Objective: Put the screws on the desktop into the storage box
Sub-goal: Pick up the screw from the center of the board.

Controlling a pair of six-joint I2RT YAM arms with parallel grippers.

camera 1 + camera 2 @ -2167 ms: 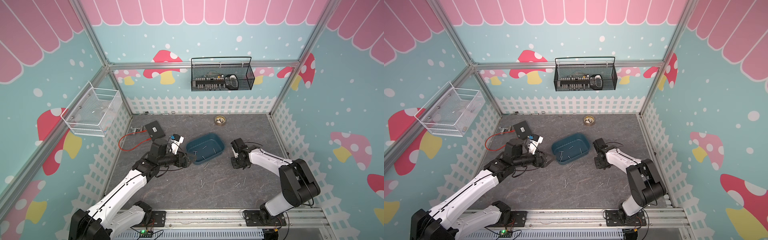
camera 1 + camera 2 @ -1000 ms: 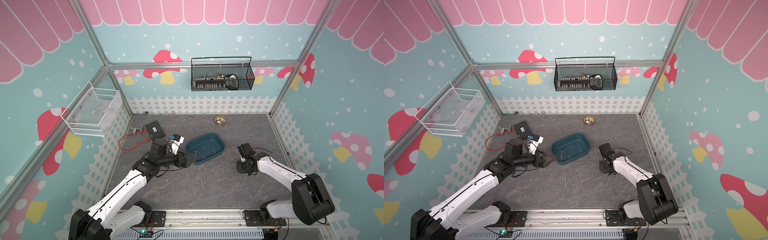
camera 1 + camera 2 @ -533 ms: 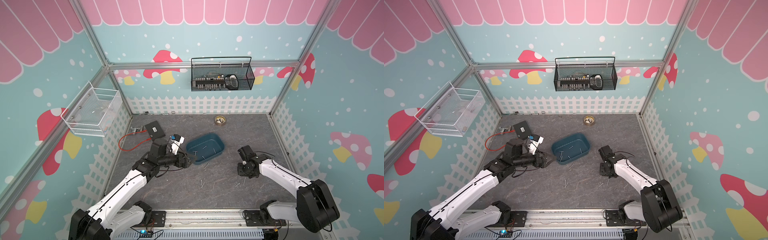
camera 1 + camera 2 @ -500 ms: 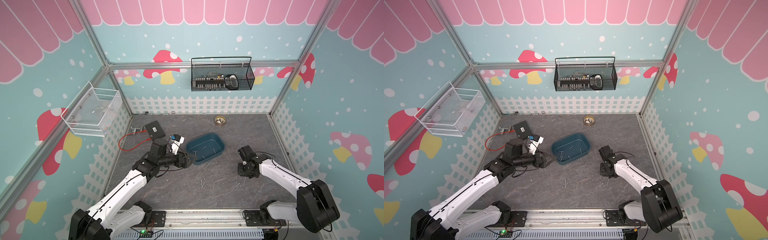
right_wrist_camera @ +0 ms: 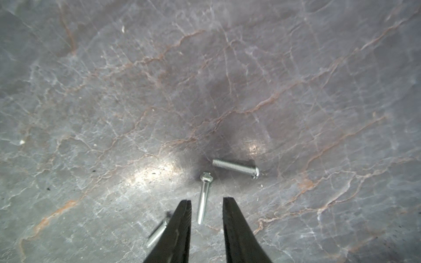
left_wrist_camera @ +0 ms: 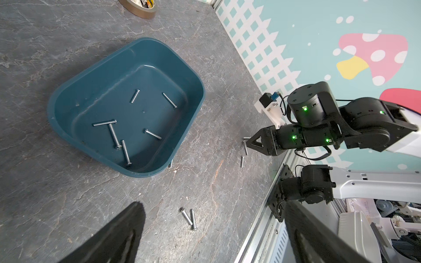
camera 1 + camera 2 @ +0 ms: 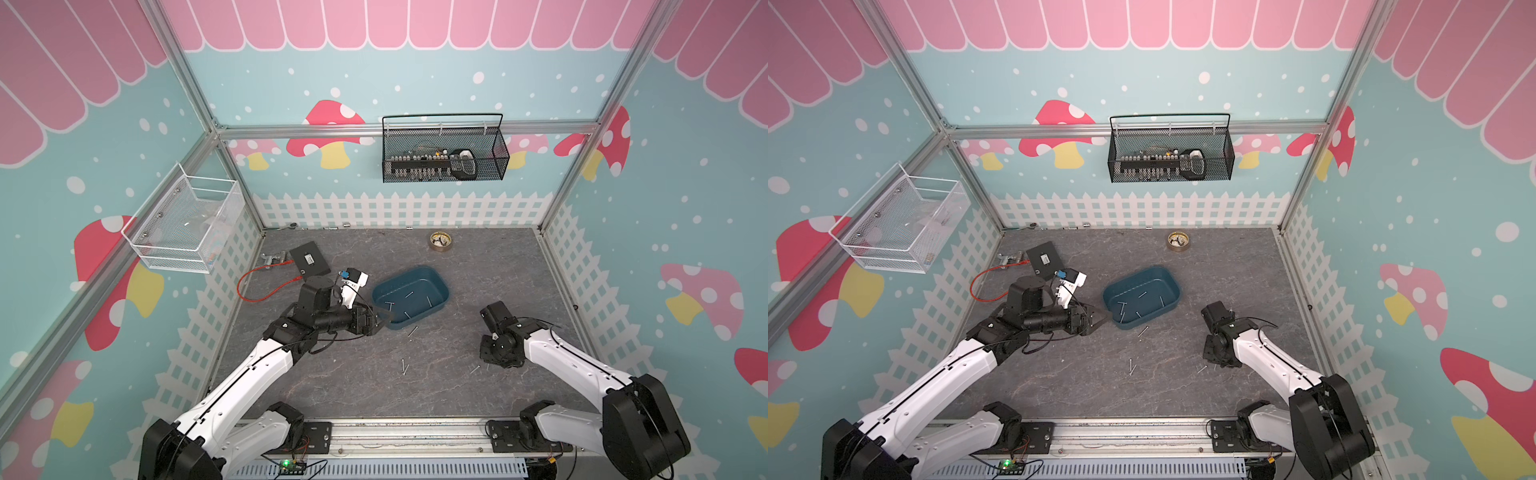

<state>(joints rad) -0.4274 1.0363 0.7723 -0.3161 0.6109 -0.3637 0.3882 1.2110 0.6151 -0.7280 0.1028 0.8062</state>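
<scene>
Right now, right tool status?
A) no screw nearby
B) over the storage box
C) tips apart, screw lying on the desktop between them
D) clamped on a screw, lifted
C: the right wrist view shows the right tool with its tips apart, a screw flat on the desktop between them, ungripped.

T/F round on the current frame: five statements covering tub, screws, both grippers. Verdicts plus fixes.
1. The tub holds several screws. True.
2. The right gripper is clamped on a screw. False: its jaws stand apart, with a loose screw lying on the desktop between them.
3. The left gripper is wide open and empty. True.
4. Every screw is in the tub. False: a pair of screws and others lie outside it.
5. The tape roll sits in the tub. False: it lies on the desktop, apart.
</scene>
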